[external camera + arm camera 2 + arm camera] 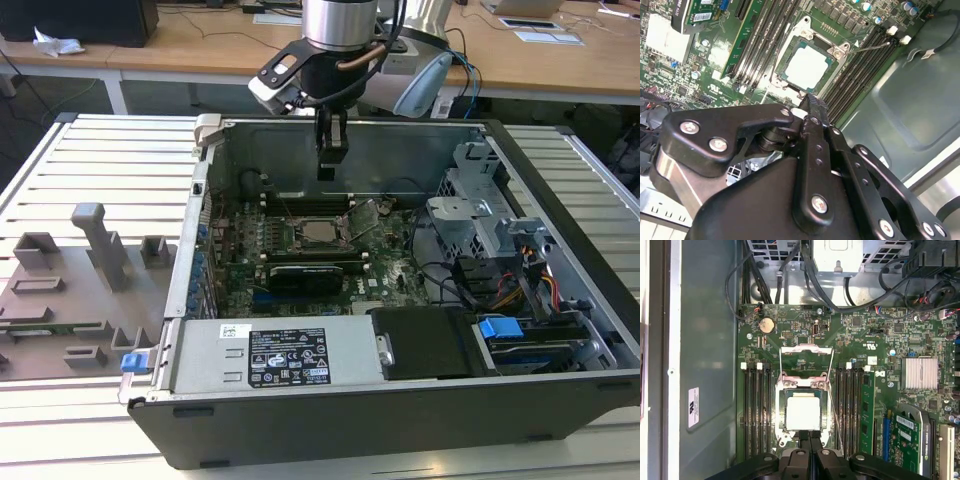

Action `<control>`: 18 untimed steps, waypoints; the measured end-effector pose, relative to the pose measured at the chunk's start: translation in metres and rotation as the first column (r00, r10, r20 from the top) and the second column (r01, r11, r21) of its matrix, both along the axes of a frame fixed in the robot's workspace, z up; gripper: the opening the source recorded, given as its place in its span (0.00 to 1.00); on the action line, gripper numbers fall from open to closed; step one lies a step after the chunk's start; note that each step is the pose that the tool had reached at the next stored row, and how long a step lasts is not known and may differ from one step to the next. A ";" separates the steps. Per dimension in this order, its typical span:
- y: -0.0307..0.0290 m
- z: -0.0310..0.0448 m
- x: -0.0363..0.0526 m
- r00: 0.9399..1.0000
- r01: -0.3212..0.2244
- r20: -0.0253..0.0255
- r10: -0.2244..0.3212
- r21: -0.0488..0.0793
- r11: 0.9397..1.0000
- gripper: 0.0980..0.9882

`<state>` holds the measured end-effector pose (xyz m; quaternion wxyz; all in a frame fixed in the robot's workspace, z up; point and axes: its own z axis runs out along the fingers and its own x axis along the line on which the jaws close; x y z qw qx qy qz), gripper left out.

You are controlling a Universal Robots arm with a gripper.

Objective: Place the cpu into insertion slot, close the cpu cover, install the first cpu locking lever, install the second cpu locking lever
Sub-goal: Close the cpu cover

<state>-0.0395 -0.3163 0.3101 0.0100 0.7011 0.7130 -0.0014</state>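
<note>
Pincer (327,172) with its two black fingers pressed together and nothing between them. In the exterior view we see it hanging above the green motherboard (240,255), clear of it, inside the open computer case (400,420).

From the exterior view's left we note:
- a grey fixture plate (60,300) on the slatted table (110,150)
- the insertion slot (300,236), with the cpu (320,233) lying flat in it
- just to its right the cpu cover (366,213), raised and tilted, not down on the chip
- the metal drive cage (470,215)

In the first wrist view the joined fingertips of the pincer (809,435) line up with the slot's rim (782,405) on the side away from the cover (806,348). The cpu (802,411) shows its silvery top uncovered, and a thin wire lever (835,410) slants beside the slot. We cannot tell whether the lever is latched.
</note>
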 end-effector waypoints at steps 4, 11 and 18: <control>0.0000 0.0000 0.0182 1.000 0.000 -0.003 0.000 0.000 1.000 0.01; 0.0001 0.0000 0.0447 1.000 0.000 -0.008 0.000 -0.004 1.000 0.01; 0.0002 -0.0001 0.0696 1.000 0.000 -0.011 0.000 -0.009 1.000 0.01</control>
